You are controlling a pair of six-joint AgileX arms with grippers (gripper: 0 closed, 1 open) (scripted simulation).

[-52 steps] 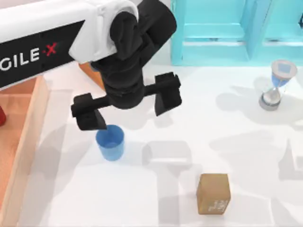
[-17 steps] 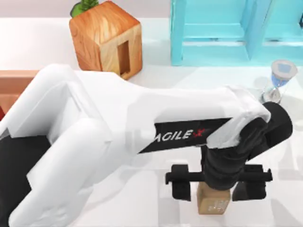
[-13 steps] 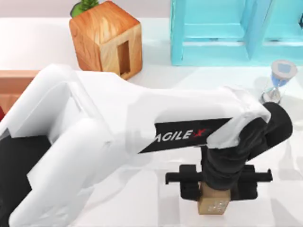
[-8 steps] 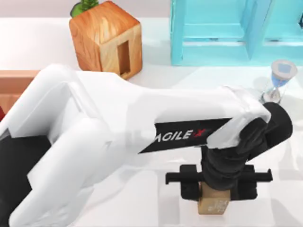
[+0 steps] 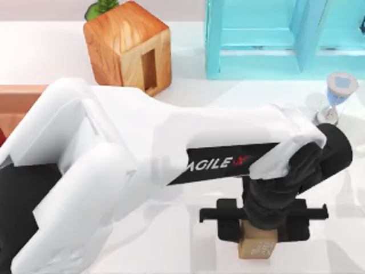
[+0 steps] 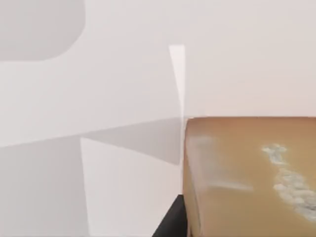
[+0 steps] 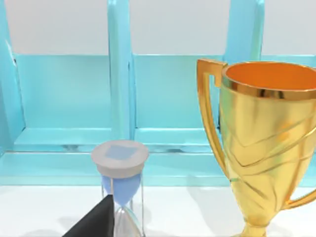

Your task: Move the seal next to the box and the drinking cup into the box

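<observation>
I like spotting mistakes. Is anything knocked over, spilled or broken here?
No, nothing stands out. The seal sits flat between the left gripper fingers, and the hourglass and wooden cube stand upright.

A white table (image 5: 45,51) holds a blue cabinet (image 5: 268,40) at the back, with soft grey shadows on it.

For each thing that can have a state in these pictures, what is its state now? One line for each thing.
left gripper: shut on the seal, low over the table's right part.
seal: upright on the table, clamped between the fingers.
hourglass: standing upright by the cabinet.
trophy: standing upright.
wooden cube: standing, slot facing the camera.
</observation>
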